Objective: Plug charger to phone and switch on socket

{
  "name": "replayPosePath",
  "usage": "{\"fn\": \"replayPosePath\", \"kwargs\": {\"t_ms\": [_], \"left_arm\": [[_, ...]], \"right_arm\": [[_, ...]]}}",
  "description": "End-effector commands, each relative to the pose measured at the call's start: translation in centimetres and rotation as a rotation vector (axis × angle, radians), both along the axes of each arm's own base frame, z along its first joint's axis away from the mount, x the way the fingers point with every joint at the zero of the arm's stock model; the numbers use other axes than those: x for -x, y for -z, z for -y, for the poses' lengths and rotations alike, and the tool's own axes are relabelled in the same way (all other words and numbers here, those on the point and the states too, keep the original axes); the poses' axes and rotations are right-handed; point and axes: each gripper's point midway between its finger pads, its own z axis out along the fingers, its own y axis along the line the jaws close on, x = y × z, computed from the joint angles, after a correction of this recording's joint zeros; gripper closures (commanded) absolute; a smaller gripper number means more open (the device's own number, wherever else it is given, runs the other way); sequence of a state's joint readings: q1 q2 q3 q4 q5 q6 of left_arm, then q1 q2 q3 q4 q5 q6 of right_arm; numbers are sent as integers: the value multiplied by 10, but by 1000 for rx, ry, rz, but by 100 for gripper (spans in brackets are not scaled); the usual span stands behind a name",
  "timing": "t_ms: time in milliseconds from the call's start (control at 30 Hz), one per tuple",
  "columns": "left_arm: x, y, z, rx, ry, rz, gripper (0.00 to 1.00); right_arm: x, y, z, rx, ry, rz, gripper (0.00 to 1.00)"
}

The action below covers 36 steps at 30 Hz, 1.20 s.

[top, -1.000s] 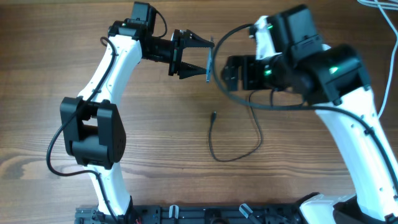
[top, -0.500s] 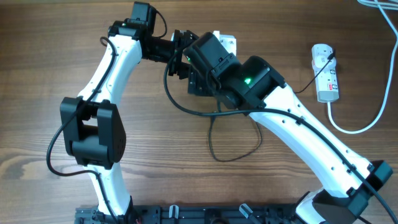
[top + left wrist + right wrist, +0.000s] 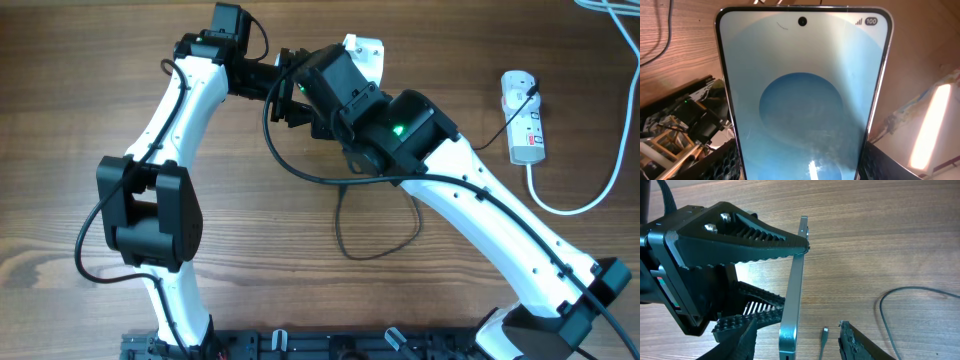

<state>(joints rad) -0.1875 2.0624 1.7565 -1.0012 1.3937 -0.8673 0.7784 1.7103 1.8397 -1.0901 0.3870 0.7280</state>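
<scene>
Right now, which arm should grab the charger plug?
Left, likely, once the right has taken the phone. The left pincer is clamped on the phone, holding it off the table, so it's busy until then. The right pincer is open and empty astride the phone's end, with the charger plug lying on the table near it.

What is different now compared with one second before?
The right arm swung left across the table, bringing the right gripper, jaws open, to the phone; this uncovered the socket. Nothing was grasped or released. Unchanged: the left gripper holds the phone, the charger lies on the table.
</scene>
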Motion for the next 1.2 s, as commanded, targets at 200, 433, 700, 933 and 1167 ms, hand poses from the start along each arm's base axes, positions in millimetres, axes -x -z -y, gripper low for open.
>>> {"fn": "replayPosePath", "kwargs": {"t_ms": [200, 433, 700, 933, 1167], "left_arm": [[5, -32, -2, 80, 14, 34, 32], [5, -32, -2, 80, 14, 34, 32], [5, -32, -2, 80, 14, 34, 30], [5, -32, -2, 80, 14, 34, 30], [4, -29, -2, 63, 9, 38, 0]], "right_arm": [[-5, 3, -1, 44, -19, 17, 55], [-10, 12, -7, 54, -23, 11, 62], [-11, 12, -7, 51, -23, 14, 80], [-11, 12, -7, 51, -22, 13, 96], [-10, 11, -5, -116, 178, -12, 96]]}}
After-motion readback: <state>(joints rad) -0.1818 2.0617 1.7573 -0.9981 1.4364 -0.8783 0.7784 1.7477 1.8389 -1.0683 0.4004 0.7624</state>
